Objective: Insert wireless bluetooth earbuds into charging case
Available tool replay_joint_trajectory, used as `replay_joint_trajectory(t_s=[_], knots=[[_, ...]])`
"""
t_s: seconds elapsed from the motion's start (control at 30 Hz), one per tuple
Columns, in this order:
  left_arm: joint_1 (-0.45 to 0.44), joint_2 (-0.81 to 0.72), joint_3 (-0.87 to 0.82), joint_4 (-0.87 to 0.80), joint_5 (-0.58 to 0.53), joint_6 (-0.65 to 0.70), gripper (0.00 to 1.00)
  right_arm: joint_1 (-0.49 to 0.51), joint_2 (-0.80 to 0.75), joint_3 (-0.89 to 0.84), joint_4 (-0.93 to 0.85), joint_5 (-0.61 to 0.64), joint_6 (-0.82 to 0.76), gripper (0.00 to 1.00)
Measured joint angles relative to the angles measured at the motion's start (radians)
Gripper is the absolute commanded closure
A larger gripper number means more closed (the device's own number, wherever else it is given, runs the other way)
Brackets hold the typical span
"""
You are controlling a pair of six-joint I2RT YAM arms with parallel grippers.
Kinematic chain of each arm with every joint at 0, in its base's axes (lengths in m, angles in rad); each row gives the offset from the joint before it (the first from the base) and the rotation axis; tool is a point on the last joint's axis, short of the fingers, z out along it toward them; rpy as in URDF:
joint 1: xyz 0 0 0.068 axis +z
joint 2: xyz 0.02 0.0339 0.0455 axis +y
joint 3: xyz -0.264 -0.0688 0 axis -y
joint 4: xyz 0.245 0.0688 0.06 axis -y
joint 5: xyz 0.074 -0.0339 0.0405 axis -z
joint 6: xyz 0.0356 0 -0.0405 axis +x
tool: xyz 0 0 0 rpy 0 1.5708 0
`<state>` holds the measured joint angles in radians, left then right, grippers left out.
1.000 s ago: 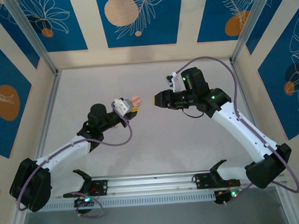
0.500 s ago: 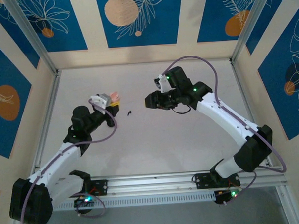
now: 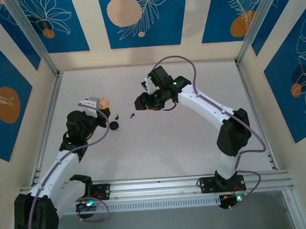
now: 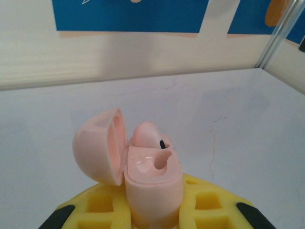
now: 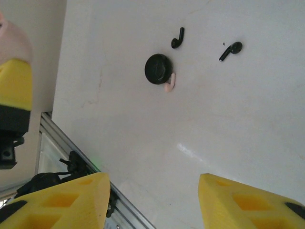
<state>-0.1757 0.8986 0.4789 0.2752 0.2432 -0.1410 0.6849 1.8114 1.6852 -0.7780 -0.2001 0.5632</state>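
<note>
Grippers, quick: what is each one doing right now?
Left gripper: closed on the pink charging case.
Right gripper: open, holding nothing.

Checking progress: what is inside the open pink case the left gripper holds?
The charging case shows one hollow, empty-looking socket, with an unidentifiable dark speck at its far rim. Deeper parts are hidden. One pink earbud sits in the case; the other lies on the table.
</note>
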Motion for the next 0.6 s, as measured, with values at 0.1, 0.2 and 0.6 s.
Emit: replay_joint_trajectory(t_s=[0.1,0.2,0.6], knots=[[0.017,-0.013,-0.005,-0.027,-0.010,-0.015,0.83,0.011,0.069,0.059,-0.013,0.012,-0.007,0.47],[0.031,-0.031,-0.006,-0.051,-0.021,-0.024,0.83,0.024,0.142,0.129,-0.035,0.021,-0.016,0.46],[0.064,-0.055,-0.007,-0.122,-0.043,-0.038,0.83,0.063,0.340,0.275,-0.100,0.040,-0.044,0.46]])
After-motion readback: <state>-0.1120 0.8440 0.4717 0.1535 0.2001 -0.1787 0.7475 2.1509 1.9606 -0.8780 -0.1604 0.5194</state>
